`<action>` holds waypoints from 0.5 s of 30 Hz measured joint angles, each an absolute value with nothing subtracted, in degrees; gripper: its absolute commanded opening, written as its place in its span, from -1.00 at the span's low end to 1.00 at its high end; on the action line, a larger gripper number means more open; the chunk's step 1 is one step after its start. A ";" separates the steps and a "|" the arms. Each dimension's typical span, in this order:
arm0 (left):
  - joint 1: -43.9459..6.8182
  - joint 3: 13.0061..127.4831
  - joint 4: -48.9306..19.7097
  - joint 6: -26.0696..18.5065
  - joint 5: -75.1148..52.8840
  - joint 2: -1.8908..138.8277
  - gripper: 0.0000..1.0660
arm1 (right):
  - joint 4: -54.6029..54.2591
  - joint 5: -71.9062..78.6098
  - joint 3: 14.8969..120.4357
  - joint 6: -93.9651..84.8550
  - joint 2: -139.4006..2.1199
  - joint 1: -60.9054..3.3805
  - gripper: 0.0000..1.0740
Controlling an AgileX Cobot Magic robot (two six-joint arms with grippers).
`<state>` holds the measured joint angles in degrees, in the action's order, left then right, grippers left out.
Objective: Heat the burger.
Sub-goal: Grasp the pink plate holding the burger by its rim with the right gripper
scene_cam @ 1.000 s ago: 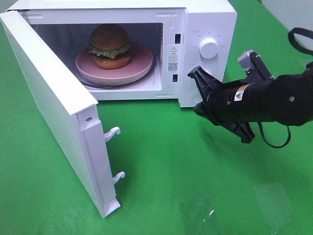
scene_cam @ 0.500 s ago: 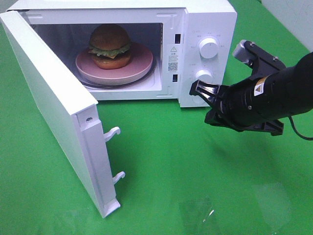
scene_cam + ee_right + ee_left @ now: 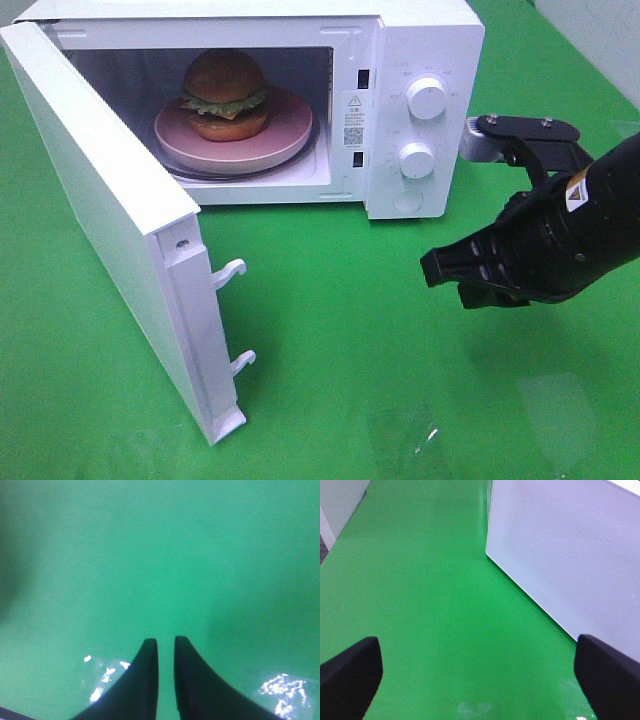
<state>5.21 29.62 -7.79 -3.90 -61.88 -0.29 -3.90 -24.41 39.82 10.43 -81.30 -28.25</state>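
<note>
The burger (image 3: 225,95), with a tan domed bun and lettuce at its edge, sits on a pink plate (image 3: 285,140) inside the white microwave (image 3: 420,40). The microwave door (image 3: 110,220) hangs wide open to the left. My right gripper (image 3: 448,270) hovers over the green table, in front of and to the right of the control panel. Its black fingers (image 3: 147,680) stand a narrow gap apart with nothing between them. My left gripper (image 3: 480,680) is wide open and empty over green cloth, beside the door's outer face (image 3: 570,555). It is out of the high view.
Two white knobs (image 3: 427,100) (image 3: 416,158) and a round button sit on the microwave's right panel. Door latch hooks (image 3: 232,270) stick out from the open door's edge. Green cloth (image 3: 330,330) covers the table in front of the oven.
My right gripper has drawn back from the lower knob, moving down and right over the table. Its fingers have parted slightly. The left gripper, door and burger have not moved.
</note>
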 measured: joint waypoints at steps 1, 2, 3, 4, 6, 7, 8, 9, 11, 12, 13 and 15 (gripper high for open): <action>5.21 29.62 -7.79 -3.90 -61.88 -0.29 0.84 | -3.21 -26.30 39.82 6.59 -80.67 -28.25 -0.75; 5.21 29.62 -7.79 -3.90 -61.88 -0.29 0.84 | -2.58 -28.02 39.82 2.81 -80.16 -28.25 -0.74; 5.21 29.62 -7.79 -3.90 -61.88 -0.29 0.84 | -2.58 -28.02 39.82 2.81 -80.16 -28.25 -0.74; 5.21 29.62 -7.79 -3.90 -61.88 -0.29 0.84 | -1.43 -30.65 40.34 -0.63 -79.93 -28.25 -0.73; 5.21 29.62 -7.79 -3.90 -61.88 -0.29 0.84 | -0.34 -33.17 41.37 -4.24 -79.76 -28.25 -0.73; 5.21 29.62 -7.79 -3.90 -61.88 -0.29 0.84 | -0.34 -33.17 41.37 -4.24 -79.76 -28.25 -0.73; 5.21 29.62 -7.79 -3.90 -61.88 -0.29 0.84 | 0.69 -35.41 42.74 -8.48 -79.70 -28.25 -0.72; 5.21 29.62 -7.79 -3.90 -61.88 -0.29 0.84 | 0.69 -35.41 42.74 -8.48 -79.70 -28.25 -0.72; 5.21 29.62 -7.79 -3.90 -61.88 -0.29 0.84 | 1.72 -37.18 44.35 -12.49 -79.70 -28.25 -0.71; 5.21 29.62 -7.79 -3.90 -61.88 -0.29 0.84 | 2.01 -37.99 45.09 -14.78 -79.70 -28.25 -0.71; 5.21 29.62 -7.79 -3.90 -61.88 -0.29 0.84 | 2.29 -39.36 46.35 -19.08 -79.70 -28.25 -0.71; 5.21 29.62 -7.79 -3.90 -61.88 -0.29 0.84 | 2.52 -40.28 47.61 -23.78 -79.70 -28.25 -0.71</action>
<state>5.21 29.62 -7.79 -3.90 -61.88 -0.29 2.52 -40.28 47.61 -23.78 -79.70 -28.25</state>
